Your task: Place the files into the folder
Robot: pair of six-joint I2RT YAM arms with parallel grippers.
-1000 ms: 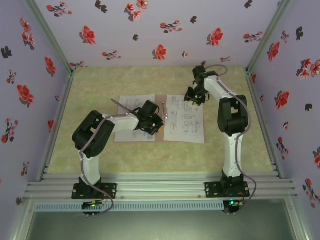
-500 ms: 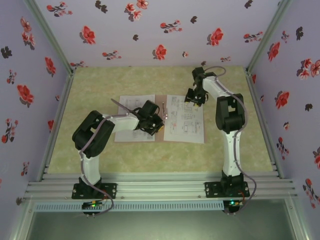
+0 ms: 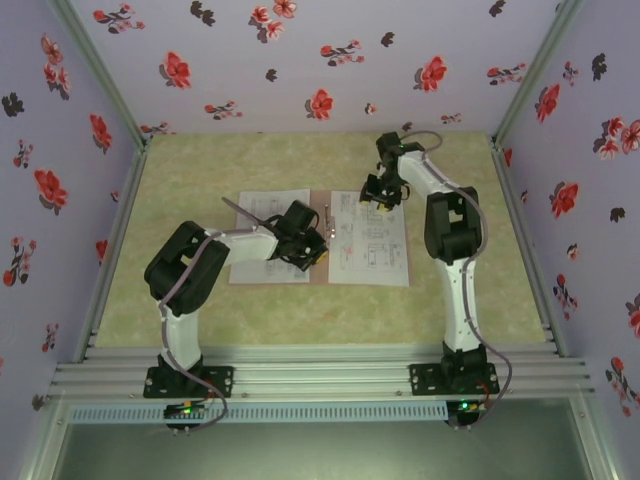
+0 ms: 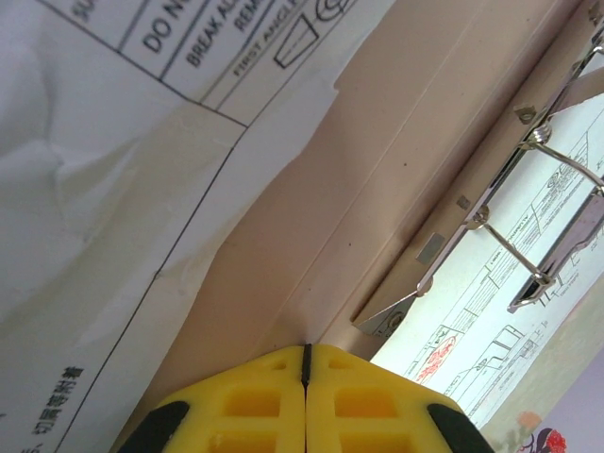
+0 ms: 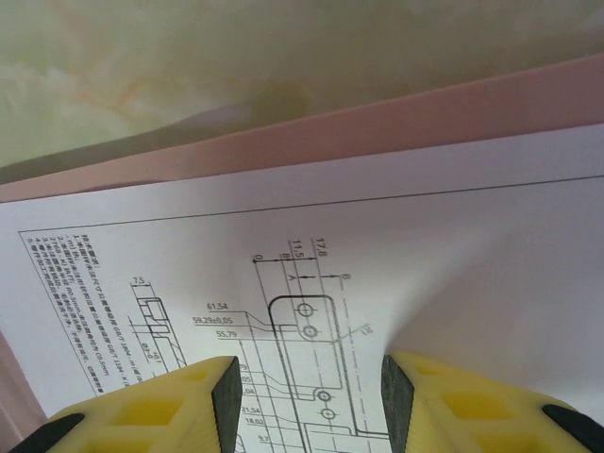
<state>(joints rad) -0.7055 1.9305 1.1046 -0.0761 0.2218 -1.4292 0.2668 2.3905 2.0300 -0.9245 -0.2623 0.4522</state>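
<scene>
Reads "FIRST ANGLE", "DO NO" on left sheet (image 4: 189, 42) beside metal clip (image 4: 425, 264) of folder (image 4: 406, 142). Finds left gripper (image 4: 306, 363) pressed together, right gripper (image 5: 310, 377) spread partway above drawing sheet (image 5: 444, 236) at far folder edge.

Counted from my remote station: two printed sheets, a left sheet (image 3: 272, 200) and a right sheet (image 3: 368, 240); one pinkish-brown folder (image 5: 425, 123); one metal clip (image 4: 510, 231); two arms (image 3: 185, 270) (image 3: 455, 230).

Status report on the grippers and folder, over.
Left gripper shut at folder spine, beside ring clip. Right gripper open over right-hand sheet. No obstruction seen.
</scene>
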